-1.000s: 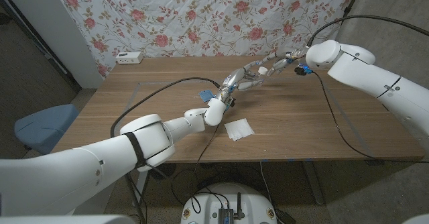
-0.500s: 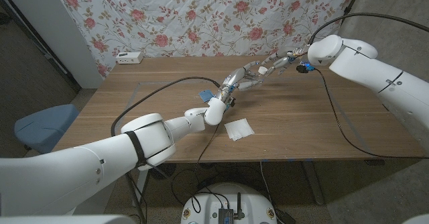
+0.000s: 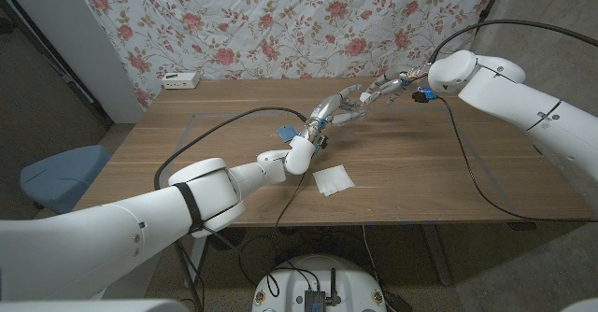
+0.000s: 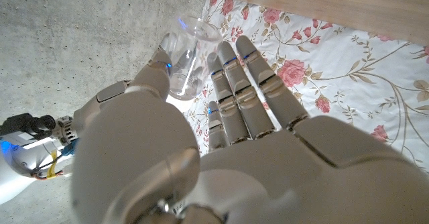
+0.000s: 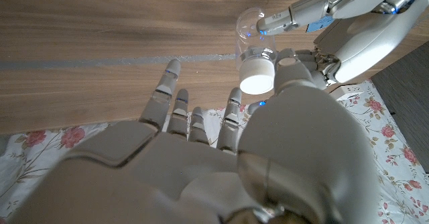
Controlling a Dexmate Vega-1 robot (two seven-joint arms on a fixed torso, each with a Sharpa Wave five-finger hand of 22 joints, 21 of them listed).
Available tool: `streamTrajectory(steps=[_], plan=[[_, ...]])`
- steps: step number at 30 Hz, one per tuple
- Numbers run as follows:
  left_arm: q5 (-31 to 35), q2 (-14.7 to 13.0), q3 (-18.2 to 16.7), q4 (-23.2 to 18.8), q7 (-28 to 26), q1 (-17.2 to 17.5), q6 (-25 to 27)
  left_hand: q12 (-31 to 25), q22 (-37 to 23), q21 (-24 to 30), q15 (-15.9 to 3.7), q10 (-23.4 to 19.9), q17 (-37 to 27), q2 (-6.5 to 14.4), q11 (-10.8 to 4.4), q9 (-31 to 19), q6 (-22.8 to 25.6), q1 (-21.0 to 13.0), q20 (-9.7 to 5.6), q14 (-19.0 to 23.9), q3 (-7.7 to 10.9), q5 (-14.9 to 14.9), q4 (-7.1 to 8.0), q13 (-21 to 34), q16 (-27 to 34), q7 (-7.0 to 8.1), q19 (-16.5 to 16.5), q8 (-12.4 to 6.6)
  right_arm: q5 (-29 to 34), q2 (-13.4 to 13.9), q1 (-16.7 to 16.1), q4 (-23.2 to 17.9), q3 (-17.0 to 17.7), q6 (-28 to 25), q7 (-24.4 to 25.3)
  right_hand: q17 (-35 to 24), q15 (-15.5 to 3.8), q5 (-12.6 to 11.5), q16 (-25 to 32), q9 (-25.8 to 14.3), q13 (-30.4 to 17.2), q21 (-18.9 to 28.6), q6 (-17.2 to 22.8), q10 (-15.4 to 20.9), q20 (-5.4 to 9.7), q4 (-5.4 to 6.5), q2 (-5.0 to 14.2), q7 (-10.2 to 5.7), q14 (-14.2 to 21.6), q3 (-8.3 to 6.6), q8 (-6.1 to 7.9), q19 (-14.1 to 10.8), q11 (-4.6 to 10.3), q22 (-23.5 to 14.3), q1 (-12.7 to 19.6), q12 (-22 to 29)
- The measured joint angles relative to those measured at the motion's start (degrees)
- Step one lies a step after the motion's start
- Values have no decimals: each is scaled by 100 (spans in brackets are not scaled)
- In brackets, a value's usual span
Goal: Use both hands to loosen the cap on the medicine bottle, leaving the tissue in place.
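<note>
Your left hand [image 3: 338, 108] holds the clear bottle [image 5: 253, 35] in the air above the far part of the counter [image 3: 187, 153], fingers wrapped round its body. Your right hand [image 3: 391, 86] is at the white cap [image 5: 257, 75], thumb beside it, other fingers apart; I cannot tell if it really pinches the cap. Close thumb and finger firmly on the cap first, keep the left grip steady, then twist. The tissue [image 3: 333, 179] lies well apart near the front edge; leave it
</note>
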State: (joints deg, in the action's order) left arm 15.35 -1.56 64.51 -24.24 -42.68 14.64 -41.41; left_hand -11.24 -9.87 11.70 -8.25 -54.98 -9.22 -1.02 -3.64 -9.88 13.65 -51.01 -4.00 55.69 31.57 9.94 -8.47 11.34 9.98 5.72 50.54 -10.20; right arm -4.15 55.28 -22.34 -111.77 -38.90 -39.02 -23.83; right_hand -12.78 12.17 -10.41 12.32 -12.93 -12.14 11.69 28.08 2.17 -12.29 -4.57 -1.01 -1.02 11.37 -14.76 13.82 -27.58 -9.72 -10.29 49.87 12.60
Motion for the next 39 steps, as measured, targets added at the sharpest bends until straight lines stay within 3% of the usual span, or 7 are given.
streamTrajectory(steps=[12,23,39], plan=[[49,-19,-20,-57,-34,41,-36,-4,-1,0,1,0,0,0,0,0,-231,0,0,0,-1,-5,0,-4,0,-193,0,29,-20,-22,-131,-82,69,-16,271,28,-40,-45,89,-53,0,1,421,239,17,-16,37,-31,184,30,204,-152,-14,0,-96,34],[107,-38,-48,-116,-73,69,-64,4,-1,0,8,0,0,-1,0,0,-272,1,0,9,9,-17,10,-4,0,-152,0,29,-14,-11,-230,-209,111,-81,485,55,-112,-45,132,-133,13,43,785,381,21,-124,106,-31,317,-1,385,-267,28,1,-26,34],[254,-165,-152,-413,-105,181,-50,-4,-1,0,9,1,0,-3,-1,0,-272,3,0,9,10,6,9,-1,0,-152,0,-1,79,47,-364,-448,142,-210,739,53,-204,-45,133,-212,16,43,1271,590,10,-312,122,-225,470,-89,656,-399,131,16,199,55]])
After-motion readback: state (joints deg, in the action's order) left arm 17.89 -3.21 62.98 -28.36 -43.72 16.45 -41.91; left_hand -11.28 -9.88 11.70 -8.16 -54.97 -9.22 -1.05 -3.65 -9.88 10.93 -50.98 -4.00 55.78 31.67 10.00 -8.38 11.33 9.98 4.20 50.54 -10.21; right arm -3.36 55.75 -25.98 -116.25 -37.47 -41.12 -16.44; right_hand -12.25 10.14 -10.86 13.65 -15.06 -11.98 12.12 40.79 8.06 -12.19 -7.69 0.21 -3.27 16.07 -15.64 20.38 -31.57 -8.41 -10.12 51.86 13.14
